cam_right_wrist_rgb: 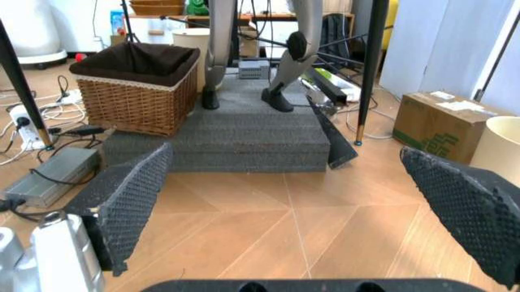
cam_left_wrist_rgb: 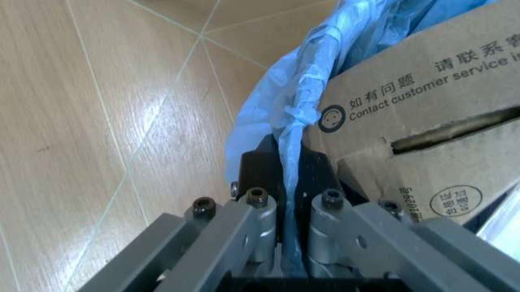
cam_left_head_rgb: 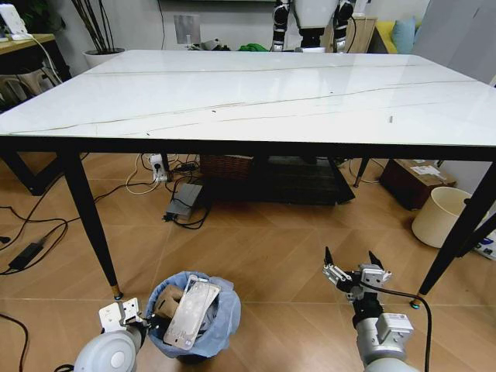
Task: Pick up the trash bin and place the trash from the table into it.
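Down on the wooden floor (cam_left_head_rgb: pixel 263 256), in front of the near edge of the table (cam_left_head_rgb: pixel 248 97), the trash bin (cam_left_head_rgb: pixel 198 341) stands by the table's near-left leg, already stuffed with a brown cardboard box (cam_left_wrist_rgb: pixel 422 115) and a clear wrapper (cam_left_head_rgb: pixel 188 311). The left gripper (cam_left_head_rgb: pixel 138 319) is at the bin's rim, and in the left wrist view its jaws sit closed on the blue bag (cam_left_wrist_rgb: pixel 284 115) and what looks like the dark rim beneath, though the contact itself is partly hidden. The tabletop looks bare, so the job seems nearly over, with only the bin still in hand. To finish well, the pinch must keep rim and liner together, not plastic alone, and the bin should stay upright so the tall wrapper does not tip out. The right gripper (cam_left_head_rgb: pixel 353 273) hovers over the floor towards the near-right leg, jaws spread wide and holding nothing.
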Controlling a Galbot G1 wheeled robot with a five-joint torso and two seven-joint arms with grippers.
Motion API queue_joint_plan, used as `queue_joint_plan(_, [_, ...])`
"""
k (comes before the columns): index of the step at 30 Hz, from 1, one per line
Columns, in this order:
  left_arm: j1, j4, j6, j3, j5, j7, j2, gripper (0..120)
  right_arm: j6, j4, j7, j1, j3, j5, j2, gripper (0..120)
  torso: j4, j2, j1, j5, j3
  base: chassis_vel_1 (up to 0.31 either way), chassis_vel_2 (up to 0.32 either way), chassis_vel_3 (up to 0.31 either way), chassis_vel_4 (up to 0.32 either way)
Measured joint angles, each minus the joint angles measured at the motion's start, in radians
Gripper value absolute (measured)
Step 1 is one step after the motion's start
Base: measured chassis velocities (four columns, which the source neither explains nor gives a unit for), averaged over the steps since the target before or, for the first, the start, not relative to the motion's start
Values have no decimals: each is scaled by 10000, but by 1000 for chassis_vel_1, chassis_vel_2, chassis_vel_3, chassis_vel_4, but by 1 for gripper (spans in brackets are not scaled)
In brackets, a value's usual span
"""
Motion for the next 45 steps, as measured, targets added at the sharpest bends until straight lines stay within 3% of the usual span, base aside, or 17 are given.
queue_joint_plan(7, [-10,48,12,11,74,-19,-22,1,5,0,-5,-14,17,0,-16,100,0,4,1,0,2,0,0,0,0])
queue_joint_plan(13, [20,10,7,33,292,-141,21,27,18,-52,-15,-16,-6,-1,2,100,0,6,1,1,4,0,0,0,0])
queue_joint_plan(22, [35,-161,-15,79,295,-336,79,55,23,-89,-20,10,-29,6,-7,100,0,7,2,1,5,0,0,0,0])
queue_joint_plan(33, [555,-1124,-50,6,894,-687,199,98,9,-100,-13,150,-13,246,-79,100,1,9,2,0,7,0,0,0,0])
queue_joint_plan(41, [609,-1730,-72,19,978,-841,231,100,0,-140,-9,176,-60,257,-70,100,0,10,2,0,7,0,0,0,0])
queue_joint_plan(45, [662,-2188,-577,39,2192,82,239,100,-18,-41,6,154,-1,297,18,100,-1,10,2,0,8,0,0,0,0])
